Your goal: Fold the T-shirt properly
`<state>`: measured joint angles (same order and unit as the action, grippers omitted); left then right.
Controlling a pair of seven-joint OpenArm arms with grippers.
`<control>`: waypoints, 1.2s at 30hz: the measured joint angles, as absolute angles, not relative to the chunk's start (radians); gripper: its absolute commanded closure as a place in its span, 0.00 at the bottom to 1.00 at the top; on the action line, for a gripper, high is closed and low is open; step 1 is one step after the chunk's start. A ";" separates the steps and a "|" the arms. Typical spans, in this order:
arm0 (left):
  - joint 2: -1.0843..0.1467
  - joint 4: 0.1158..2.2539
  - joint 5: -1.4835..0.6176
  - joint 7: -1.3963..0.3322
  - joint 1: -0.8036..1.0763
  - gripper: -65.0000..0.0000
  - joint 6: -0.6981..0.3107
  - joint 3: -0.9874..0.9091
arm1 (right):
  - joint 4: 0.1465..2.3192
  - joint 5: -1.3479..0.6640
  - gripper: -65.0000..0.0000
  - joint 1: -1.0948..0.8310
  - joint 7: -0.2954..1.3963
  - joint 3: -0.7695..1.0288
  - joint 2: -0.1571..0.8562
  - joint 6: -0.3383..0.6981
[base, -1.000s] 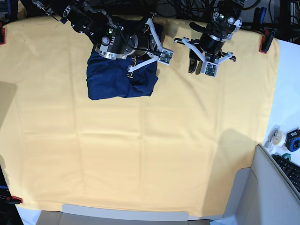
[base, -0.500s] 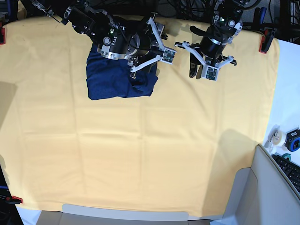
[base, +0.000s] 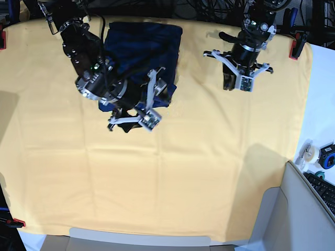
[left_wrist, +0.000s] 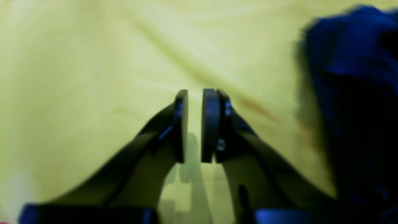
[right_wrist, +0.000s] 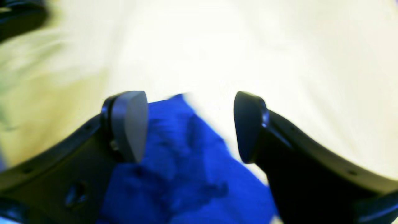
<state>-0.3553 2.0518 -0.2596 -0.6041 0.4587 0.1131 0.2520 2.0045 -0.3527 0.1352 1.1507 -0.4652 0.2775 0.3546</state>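
Note:
The dark navy T-shirt (base: 141, 44) lies folded into a compact block at the back middle of the yellow cloth (base: 172, 172). My right gripper (base: 142, 107) hovers over the block's near edge. In the right wrist view it is open (right_wrist: 189, 127), with blue fabric (right_wrist: 186, 174) lying under and between the fingers, not pinched. My left gripper (base: 227, 83) hangs over bare cloth to the right of the shirt. In the left wrist view its pads (left_wrist: 211, 124) stand almost together with nothing between them (left_wrist: 195, 124), and the shirt (left_wrist: 351, 93) shows blurred at the right edge.
Red clamps (base: 296, 47) (base: 2, 39) (base: 18, 222) pin the cloth at its edges. Tape rolls (base: 314, 154) and a keyboard (base: 324, 191) sit off the table's right side. A grey panel (base: 272, 214) rises at the front right corner.
My right gripper let go and opened, then swung from the shirt's back edge toward its near edge. My left gripper's jaws narrowed to almost shut and drifted slightly right.

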 measured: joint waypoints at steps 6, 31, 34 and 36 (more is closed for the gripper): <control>-0.361 2.069 -0.250 -0.609 0.478 1.00 0.051 0.365 | 1.954 -0.368 0.80 0.041 1.147 -0.302 0.277 0.244; -0.360 2.061 -0.250 -0.760 0.335 1.00 0.007 0.475 | 1.995 -0.350 1.00 -0.220 1.196 -0.215 0.231 0.143; -0.361 2.060 -0.253 -0.760 0.335 1.00 0.007 0.475 | 1.998 -0.356 1.00 -0.195 1.190 -0.213 0.257 0.005; -0.361 2.060 -0.253 -0.760 0.335 1.00 0.007 0.475 | 1.998 -0.347 1.00 -0.178 1.185 -0.214 0.262 -0.072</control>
<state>-0.3607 2.0602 -0.2527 -0.7601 0.3347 0.0074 0.4747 1.9984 -0.3470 -0.1783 1.1854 -0.2138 0.2619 -0.0723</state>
